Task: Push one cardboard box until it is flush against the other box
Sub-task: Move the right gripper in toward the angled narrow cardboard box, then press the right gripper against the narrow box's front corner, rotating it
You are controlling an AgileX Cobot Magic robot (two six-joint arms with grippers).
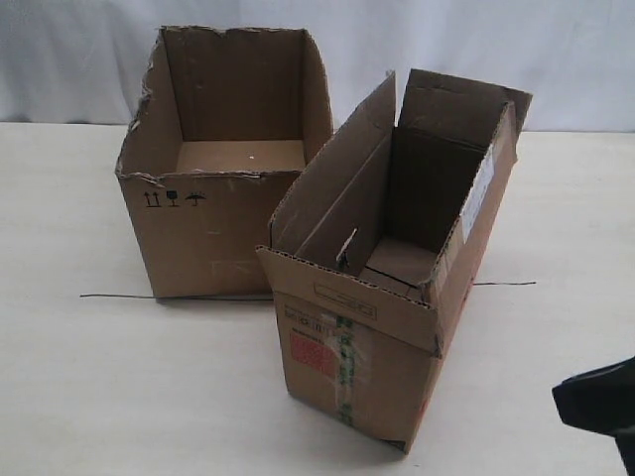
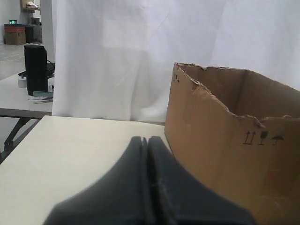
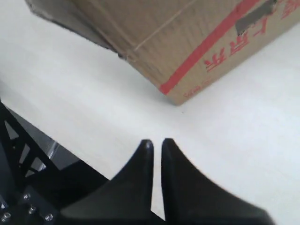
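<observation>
One wide box [image 1: 213,223], pale table [image 1: 79,397], white curtain [image 1: 79,59]

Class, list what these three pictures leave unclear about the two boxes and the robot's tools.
1. Exterior view: whether the narrow box touches the wide box; the narrow box's raised flap covers the gap.
2. Exterior view: the right arm is only a dark shape cut by the corner.
3. Left wrist view: the wide box runs off the edge; the left tool blocks the table nearby.
4. Right wrist view: red print on the narrow box is blurred, unreadable.
</observation>
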